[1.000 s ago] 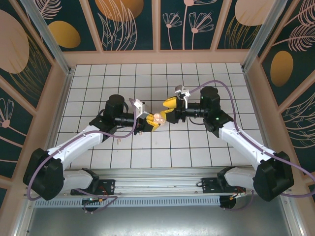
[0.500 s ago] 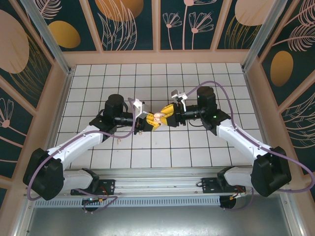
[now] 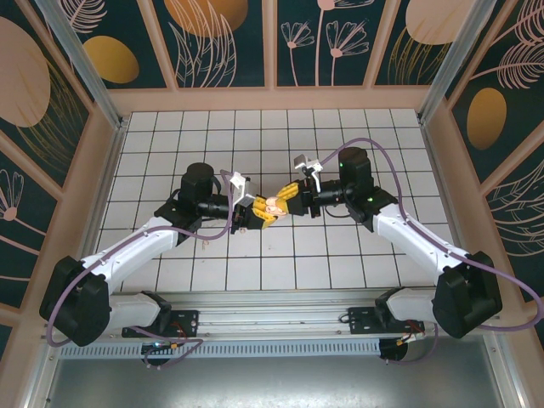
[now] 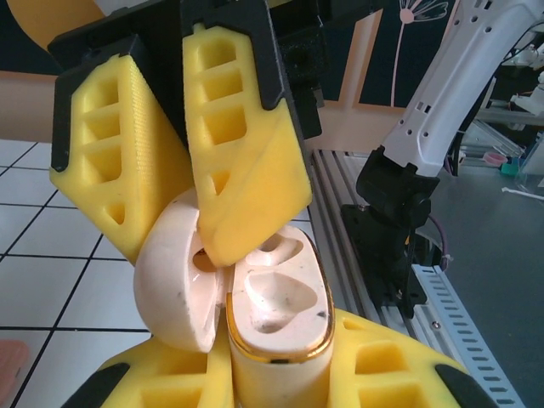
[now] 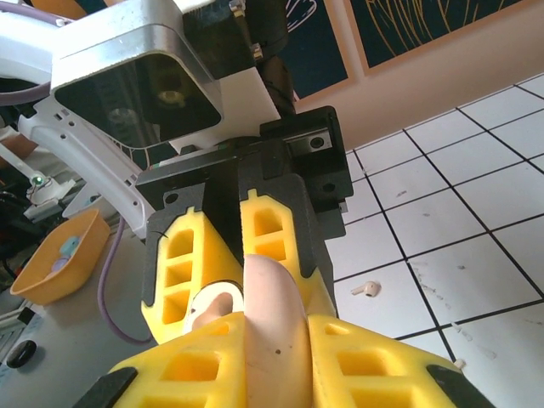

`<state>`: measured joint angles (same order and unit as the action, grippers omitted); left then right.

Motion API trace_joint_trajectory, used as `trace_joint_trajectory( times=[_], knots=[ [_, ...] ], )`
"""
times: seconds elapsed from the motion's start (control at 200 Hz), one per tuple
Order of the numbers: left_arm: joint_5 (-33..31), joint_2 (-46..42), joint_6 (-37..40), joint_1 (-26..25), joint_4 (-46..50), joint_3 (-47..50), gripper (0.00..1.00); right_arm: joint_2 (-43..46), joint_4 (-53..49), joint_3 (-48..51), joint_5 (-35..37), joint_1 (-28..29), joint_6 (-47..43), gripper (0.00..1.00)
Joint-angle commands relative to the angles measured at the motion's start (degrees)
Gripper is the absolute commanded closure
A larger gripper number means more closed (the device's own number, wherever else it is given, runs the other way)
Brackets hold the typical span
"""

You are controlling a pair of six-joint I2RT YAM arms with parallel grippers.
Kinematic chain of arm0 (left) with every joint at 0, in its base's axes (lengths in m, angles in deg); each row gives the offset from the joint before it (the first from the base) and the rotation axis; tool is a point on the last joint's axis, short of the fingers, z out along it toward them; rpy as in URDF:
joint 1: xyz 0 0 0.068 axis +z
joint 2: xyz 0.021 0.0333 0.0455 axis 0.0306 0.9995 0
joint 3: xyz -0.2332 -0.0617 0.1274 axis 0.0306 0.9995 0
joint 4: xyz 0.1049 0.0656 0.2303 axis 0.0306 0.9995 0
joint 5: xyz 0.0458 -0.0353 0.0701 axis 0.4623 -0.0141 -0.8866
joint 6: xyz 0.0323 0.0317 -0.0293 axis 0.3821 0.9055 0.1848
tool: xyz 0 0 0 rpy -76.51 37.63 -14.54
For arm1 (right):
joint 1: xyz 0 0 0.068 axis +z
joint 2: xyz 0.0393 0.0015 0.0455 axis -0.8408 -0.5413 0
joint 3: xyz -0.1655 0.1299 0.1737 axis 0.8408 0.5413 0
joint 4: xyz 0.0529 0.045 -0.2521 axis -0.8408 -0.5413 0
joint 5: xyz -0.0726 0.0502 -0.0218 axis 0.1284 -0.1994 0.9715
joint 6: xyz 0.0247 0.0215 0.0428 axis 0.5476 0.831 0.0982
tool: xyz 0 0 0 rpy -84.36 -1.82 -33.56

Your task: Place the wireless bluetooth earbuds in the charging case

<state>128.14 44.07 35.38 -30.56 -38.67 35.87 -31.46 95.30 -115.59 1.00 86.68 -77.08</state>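
The cream charging case point(image 4: 276, 327) with a gold rim stands upright in my left gripper point(image 4: 276, 361), which is shut on its body. Its lid point(image 4: 174, 289) hangs open to the left and both wells point(image 4: 272, 293) look empty. My right gripper point(image 5: 276, 357) is shut on that lid point(image 5: 272, 314), with its yellow fingers point(image 4: 246, 170) reaching down from above in the left wrist view. From above, the left gripper point(image 3: 257, 211) and right gripper point(image 3: 286, 201) meet over the middle of the table with the case point(image 3: 272, 205) between them. One cream earbud point(image 5: 367, 289) lies on the tiles beside them.
White tiled floor point(image 3: 340, 255) walled by patterned panels point(image 3: 272, 42) on three sides. A coral-pink shape point(image 4: 10, 361) shows at the lower left edge of the left wrist view. An orange bowl point(image 5: 59, 255) sits off the table beyond the left arm.
My right gripper, open and a little back a second ago, has moved left to the case and shut on its lid. The left gripper has kept its hold on the case.
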Motion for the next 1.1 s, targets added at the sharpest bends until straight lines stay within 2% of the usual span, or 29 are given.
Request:
trace_joint_trajectory(
  times=[0.0, 0.26, 0.52, 0.741, 0.856, 1.091],
  knots=[
    [0.91, -0.76, 0.54, -0.15, -1.67, -1.22, 0.79, -0.09, 1.20, -2.03, -1.56, 0.69, -0.76, 0.83],
    [-0.29, -1.03, 0.59, -0.18, -2.09, -0.63, 0.77, 1.68, 1.42, -1.57, -1.74, 0.96, -1.46, 0.87],
    [-1.04, -0.77, 0.05, -0.18, -2.28, -0.62, 0.70, 3.77, 5.76, 0.93, -0.26, 0.97, 0.31, 0.89],
    [-1.18, -0.86, 0.15, -0.20, -2.05, -0.50, 0.71, 4.12, 5.08, 0.37, 0.02, 0.98, -0.06, 0.89],
    [-0.98, -0.51, 0.15, -0.12, -2.04, -0.48, 0.68, 4.50, 5.21, 0.48, 0.28, 0.96, 0.02, 0.89],
    [-0.61, -0.33, 0.38, -0.12, -2.09, -0.53, 0.75, 5.00, 4.33, 0.44, 0.81, 1.00, -0.46, 0.88]
  ],
)
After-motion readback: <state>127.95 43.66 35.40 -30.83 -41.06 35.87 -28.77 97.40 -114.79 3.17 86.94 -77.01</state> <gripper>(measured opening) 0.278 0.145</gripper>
